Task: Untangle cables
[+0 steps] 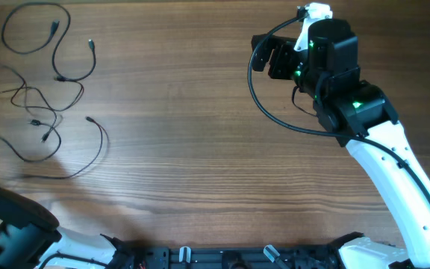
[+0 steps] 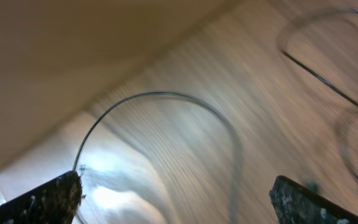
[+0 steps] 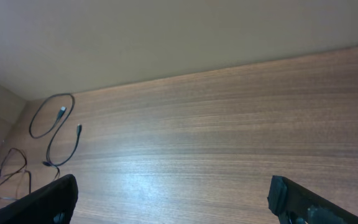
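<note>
Several thin black cables lie loose at the table's left. One cable (image 1: 58, 45) loops at the far left top. A second cable (image 1: 28, 97) curls below it. A third cable (image 1: 66, 161) arcs near the left front. In the right wrist view the looped cable (image 3: 58, 134) and another strand (image 3: 11, 174) show at the left. The left wrist view is blurred and shows a cable arc (image 2: 160, 96) on the wood. My left gripper (image 2: 173, 202) is open and empty, raised at the left. My right gripper (image 1: 263, 56) is open and empty, raised at the back right.
The right arm's own thick black cable (image 1: 263, 104) hangs in a loop beside the arm. The left arm's base (image 1: 10, 224) sits at the front left corner. The table's back edge meets a beige wall (image 3: 166, 37).
</note>
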You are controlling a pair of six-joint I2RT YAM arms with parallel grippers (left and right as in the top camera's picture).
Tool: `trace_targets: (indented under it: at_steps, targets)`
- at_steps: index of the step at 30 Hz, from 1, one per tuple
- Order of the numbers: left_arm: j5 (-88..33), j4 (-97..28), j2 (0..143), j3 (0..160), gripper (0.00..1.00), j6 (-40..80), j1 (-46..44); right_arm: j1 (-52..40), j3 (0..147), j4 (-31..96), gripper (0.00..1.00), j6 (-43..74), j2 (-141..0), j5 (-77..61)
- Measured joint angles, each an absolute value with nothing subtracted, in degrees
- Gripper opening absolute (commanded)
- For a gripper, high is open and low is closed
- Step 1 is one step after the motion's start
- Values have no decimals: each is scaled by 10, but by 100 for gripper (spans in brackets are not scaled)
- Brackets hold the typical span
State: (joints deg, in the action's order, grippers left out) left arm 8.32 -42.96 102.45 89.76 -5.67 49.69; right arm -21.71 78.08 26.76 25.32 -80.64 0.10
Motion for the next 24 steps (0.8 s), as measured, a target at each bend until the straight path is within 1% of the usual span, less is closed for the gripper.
trace_targets:
  at_steps: [1,7,8,10,12,14,15,18,23,24]
  targets:
    - [61,-440,1025,897,100,-57,497,-217,781,268,100,253,-806,1]
    - [-246,-534,1025,897,100,-53,495,-217,781,268,100,255,-807,1]
    - [-283,-540,1026,897,100,-53,492,-217,781,268,100,256,-807,1]
    - [-316,-544,1027,897,100,-53,480,-217,781,268,100,260,-807,1]
    - [-311,-562,1032,898,100,-53,458,-217,781,268,100,264,-807,1]
    - [-279,-583,1042,898,100,-53,432,-217,781,268,100,268,-807,1]
    - [-241,-592,1049,898,97,-53,414,-217,781,268,100,268,-807,1]
    - [-141,-596,1076,897,95,-53,367,-217,781,268,100,270,-807,1]
    - [4,-590,1118,897,91,-76,315,-217,781,274,100,270,-807,1]
    - [25,-586,1125,897,88,-80,311,-217,781,277,100,270,-807,1]
